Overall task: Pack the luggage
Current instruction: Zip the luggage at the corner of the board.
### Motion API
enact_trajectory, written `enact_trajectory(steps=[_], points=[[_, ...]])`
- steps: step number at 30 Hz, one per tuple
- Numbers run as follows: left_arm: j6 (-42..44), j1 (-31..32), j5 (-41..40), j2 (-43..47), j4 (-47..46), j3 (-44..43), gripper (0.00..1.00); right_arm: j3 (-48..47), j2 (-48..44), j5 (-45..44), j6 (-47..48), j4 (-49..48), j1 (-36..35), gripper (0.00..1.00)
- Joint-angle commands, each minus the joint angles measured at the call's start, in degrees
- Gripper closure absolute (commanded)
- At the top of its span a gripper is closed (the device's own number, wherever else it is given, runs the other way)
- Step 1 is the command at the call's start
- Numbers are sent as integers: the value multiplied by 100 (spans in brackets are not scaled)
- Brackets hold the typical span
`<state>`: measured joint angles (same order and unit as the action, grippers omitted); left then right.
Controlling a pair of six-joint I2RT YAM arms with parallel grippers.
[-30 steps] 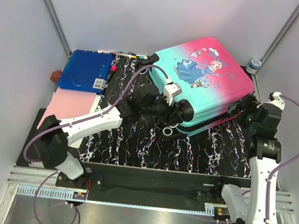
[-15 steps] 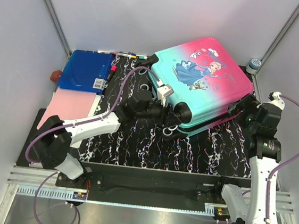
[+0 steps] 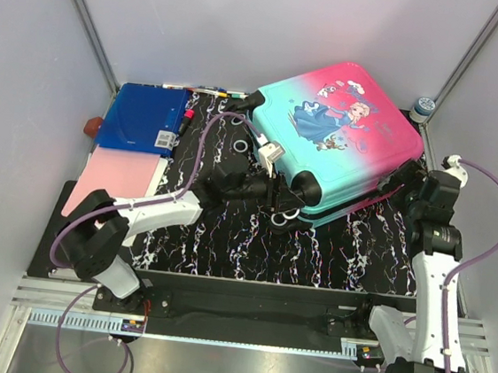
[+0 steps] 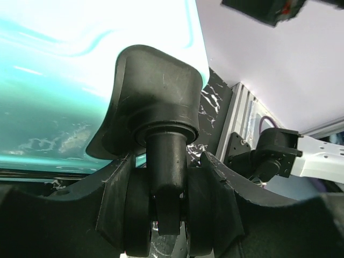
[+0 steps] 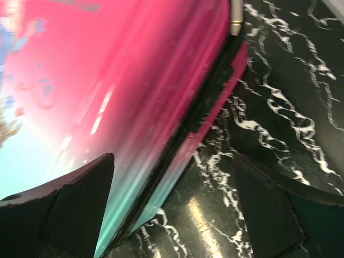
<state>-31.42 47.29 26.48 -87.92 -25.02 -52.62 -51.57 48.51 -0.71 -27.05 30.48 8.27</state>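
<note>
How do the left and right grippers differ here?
Left gripper is shut on a black wheel at the suitcase's teal end; right gripper is open, straddling the pink end's edge, holding nothing. Both are at the suitcase.

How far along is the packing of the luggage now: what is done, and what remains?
Done: the luggage lies closed, print up. In hand: the left gripper clamps a black wheel; the right gripper stands open at the pink edge seam. Left: the blue folder and pens lie outside; whether they belong inside, I cannot tell.
</note>
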Motion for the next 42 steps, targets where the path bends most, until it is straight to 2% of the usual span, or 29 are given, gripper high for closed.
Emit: enact_trajectory(steps=[1, 5, 9, 12, 16, 21, 25, 42], points=[[-365, 96, 578, -76, -1356, 41, 100, 25, 255, -824, 15, -411, 16, 2], [-374, 26, 219, 38, -1357, 190, 100, -335, 405, -1133, 86, -411, 297, 1], [-610, -359, 138, 266, -1567, 515, 100, -494, 457, -1204, -63, -683, 867, 0], [-918, -536, 322, 310, -2086, 683, 100, -494, 861, -686, -336, -921, 1446, 0], [-988, -554, 481, 267, -2287, 674, 100, -319, 1580, -133, -486, -1615, 1773, 0], [-1077, -589, 516, 170, -2350, 595, 100, -389, 2381, 210, -372, -1896, 1827, 5], [-1050, -686, 253, 196, -2254, 639, 100, -345, 2899, 440, -310, -2081, 1845, 6], [-1235, -1204, 560, 29, -2315, 490, 100, -205, 3858, 1107, -328, -2739, 1845, 8]])
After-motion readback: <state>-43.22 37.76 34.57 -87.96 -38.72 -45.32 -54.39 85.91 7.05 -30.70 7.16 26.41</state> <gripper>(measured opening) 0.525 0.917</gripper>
